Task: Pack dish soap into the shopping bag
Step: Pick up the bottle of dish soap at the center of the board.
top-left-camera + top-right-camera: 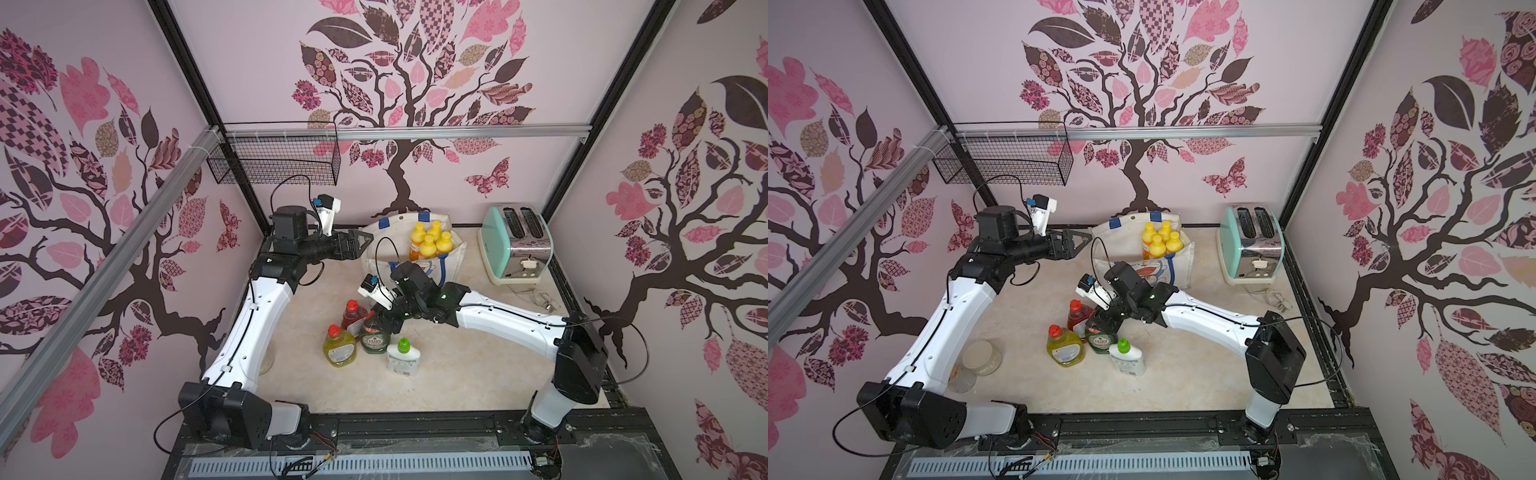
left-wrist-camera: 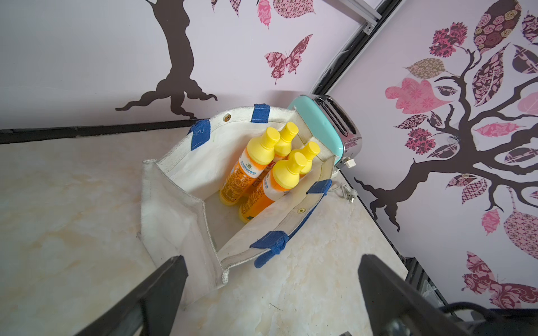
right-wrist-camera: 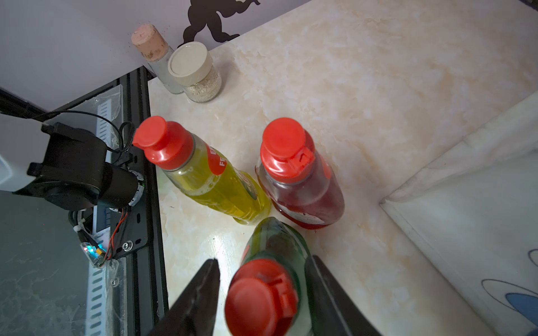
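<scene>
Closest to me, the squat dark green plastic bottle with its red cap (image 3: 270,247) sits between my right gripper's (image 3: 263,259) spread jaws. There's daylight on one side, so no pinch yet, I think. From the left: my left gripper (image 1: 360,240) hangs wide and empty beside the white canvas shopping bag (image 1: 390,237), tall orange bottles (image 1: 428,249) inside. Risk: an off-centre squeeze tips my bottle into the yellow-green bottle (image 3: 221,186) and red bottle (image 3: 305,189) just beside it, or the slick neck slips.

Bright, even light — soft shadows, edges bowed, near red cap (image 3: 260,302) blurred.
</scene>
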